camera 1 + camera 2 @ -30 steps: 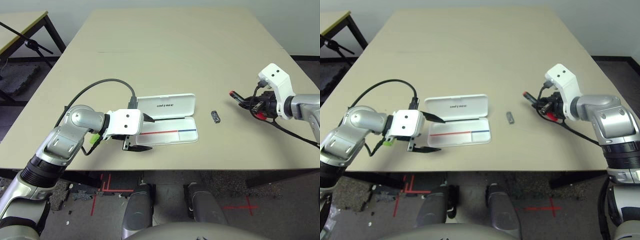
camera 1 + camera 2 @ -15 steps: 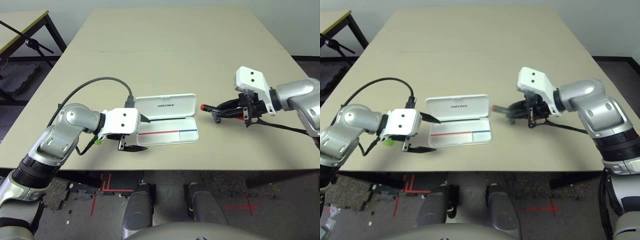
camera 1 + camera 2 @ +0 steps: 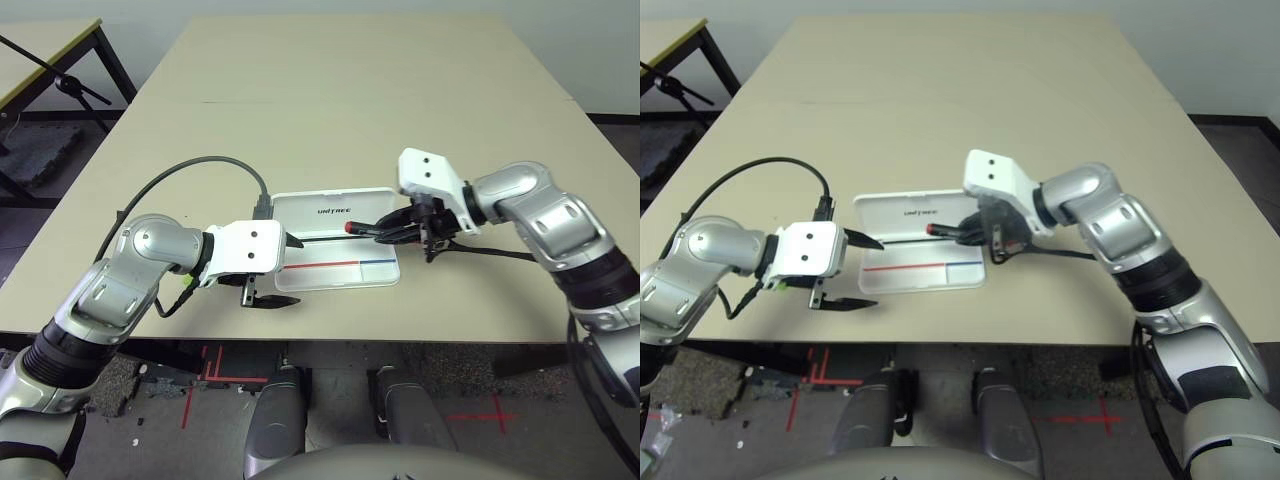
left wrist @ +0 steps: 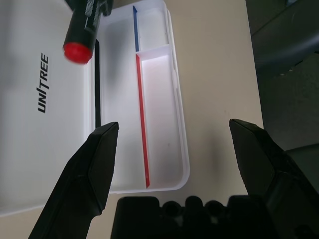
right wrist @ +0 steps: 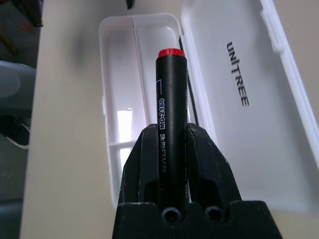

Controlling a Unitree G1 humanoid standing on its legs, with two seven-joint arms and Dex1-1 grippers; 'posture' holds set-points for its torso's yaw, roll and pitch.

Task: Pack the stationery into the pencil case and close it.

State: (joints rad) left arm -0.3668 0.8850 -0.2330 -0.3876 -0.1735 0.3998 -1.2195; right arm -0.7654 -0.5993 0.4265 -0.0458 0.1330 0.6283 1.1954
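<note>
The white pencil case lies open near the table's front edge, lid flat behind its tray with the red-and-blue line. My right gripper is shut on the marker, whose red end hangs over the hinge between lid and tray. In the right wrist view the marker runs between the fingers above the tray. My left gripper stands open just left of the tray, fingers either side of its end. A bit of light green peeks from under the left wrist. The grey block is hidden.
A black cable loops from my left wrist over the table. The front edge runs close below the case. Another table and a tripod stand off to the far left.
My right gripper has carried the marker leftward from the table's right side to above the open case. The left gripper has stayed open beside the tray.
</note>
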